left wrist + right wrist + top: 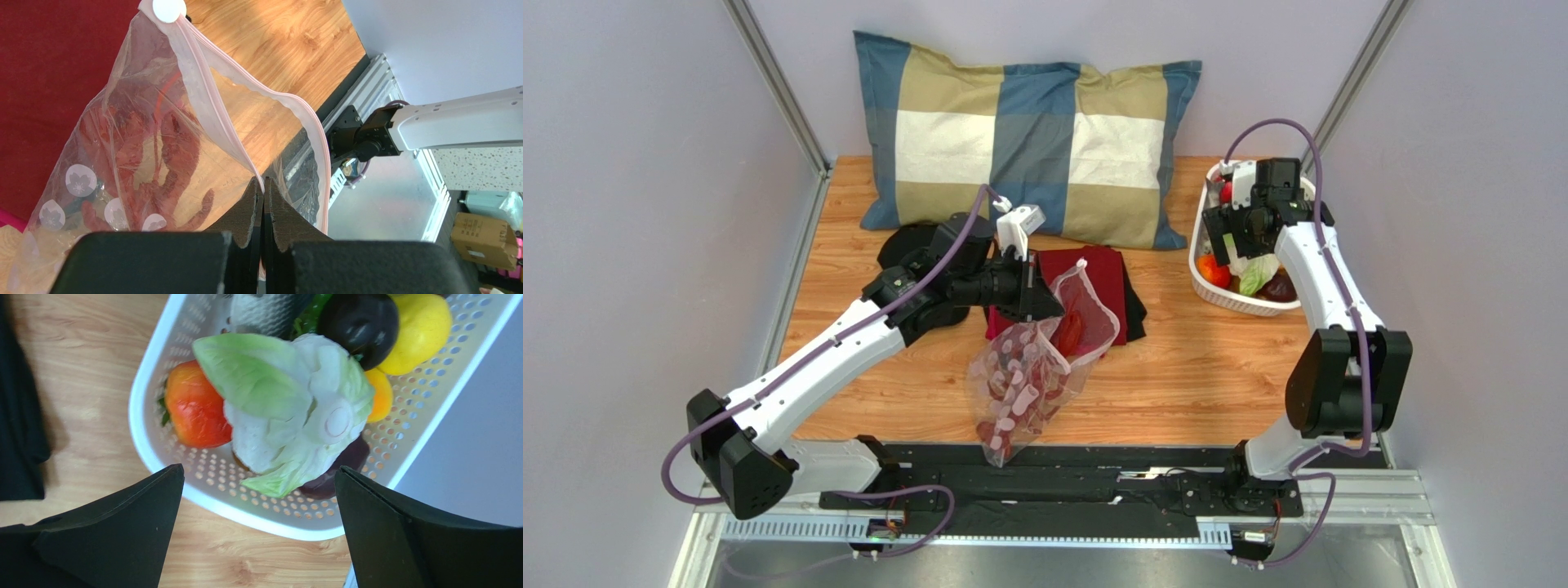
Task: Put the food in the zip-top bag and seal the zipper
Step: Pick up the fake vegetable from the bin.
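My left gripper (1031, 294) is shut on the mouth edge of the zip-top bag (1032, 368), a clear pouch with red and white printed marks, and holds it up over the table. In the left wrist view the bag (153, 153) hangs open, its pinkish zipper (209, 104) pinched between my closed fingers (264, 190). My right gripper (1234, 233) is open above the white perforated basket (1247, 300). The right wrist view shows the food there: a pale green cabbage (288, 404), a red tomato (193, 407), a dark purple piece (359, 321), a yellow fruit (423, 324) and an orange one (380, 395).
A folded red cloth (1100, 288) on black fabric lies behind the bag. A checked pillow (1026, 135) leans against the back wall. The basket (184, 478) stands close to the right wall. Metal frame posts stand at the back corners.
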You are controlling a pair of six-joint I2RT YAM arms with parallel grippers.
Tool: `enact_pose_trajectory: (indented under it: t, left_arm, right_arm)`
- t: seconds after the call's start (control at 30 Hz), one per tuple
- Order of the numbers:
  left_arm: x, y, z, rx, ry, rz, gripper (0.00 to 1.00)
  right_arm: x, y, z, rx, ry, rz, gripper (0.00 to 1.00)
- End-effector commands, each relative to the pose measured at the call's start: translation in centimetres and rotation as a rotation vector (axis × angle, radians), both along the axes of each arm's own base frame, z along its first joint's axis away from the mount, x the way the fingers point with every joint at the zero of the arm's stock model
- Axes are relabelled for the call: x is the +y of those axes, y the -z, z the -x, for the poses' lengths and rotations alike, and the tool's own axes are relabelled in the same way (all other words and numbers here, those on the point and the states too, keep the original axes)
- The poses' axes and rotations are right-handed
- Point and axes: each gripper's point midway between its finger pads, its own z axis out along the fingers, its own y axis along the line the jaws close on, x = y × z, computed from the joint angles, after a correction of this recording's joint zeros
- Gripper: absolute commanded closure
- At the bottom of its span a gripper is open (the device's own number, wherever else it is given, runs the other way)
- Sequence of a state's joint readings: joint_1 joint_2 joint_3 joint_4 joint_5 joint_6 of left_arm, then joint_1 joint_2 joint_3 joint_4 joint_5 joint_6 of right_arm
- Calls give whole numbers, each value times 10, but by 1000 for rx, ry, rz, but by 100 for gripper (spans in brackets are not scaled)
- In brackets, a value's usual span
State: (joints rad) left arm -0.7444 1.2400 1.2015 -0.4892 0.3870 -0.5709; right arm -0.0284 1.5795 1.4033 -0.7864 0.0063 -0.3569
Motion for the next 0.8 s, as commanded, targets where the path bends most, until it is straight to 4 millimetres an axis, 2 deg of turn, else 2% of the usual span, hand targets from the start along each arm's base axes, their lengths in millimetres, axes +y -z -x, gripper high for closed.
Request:
enact_pose_trajectory:
  t: [0.0,0.17,0.2,0.27,0.37,0.5,0.77]
  left_arm:
    - [-5,-16,-6,-38,-2,43,100]
    - [-6,-15,-7,-33,-9,47,100]
    - [-6,-15,-6,-32,-6,47,100]
    - [-6,-14,-6,-32,-6,48,100]
    - [-6,-13,-6,-30,-5,47,100]
    - [-7,-12,-5,-28,-1,47,100]
    - [-6,-12,-4,-33,1,48,100]
  right_arm:
    - [-26,-18,-35,-125,78,151,2]
    - [-24,-1,-44,-116,111,145,0]
    - [-14,1,-47,-118,97,153,0]
    - [-9,7,-49,-111,89,158,0]
    - [-2,12,-52,-123,63,201,0]
    - [-2,22,-57,-127,45,295,0]
    - [-10,37,-63,-84,26,382,19]
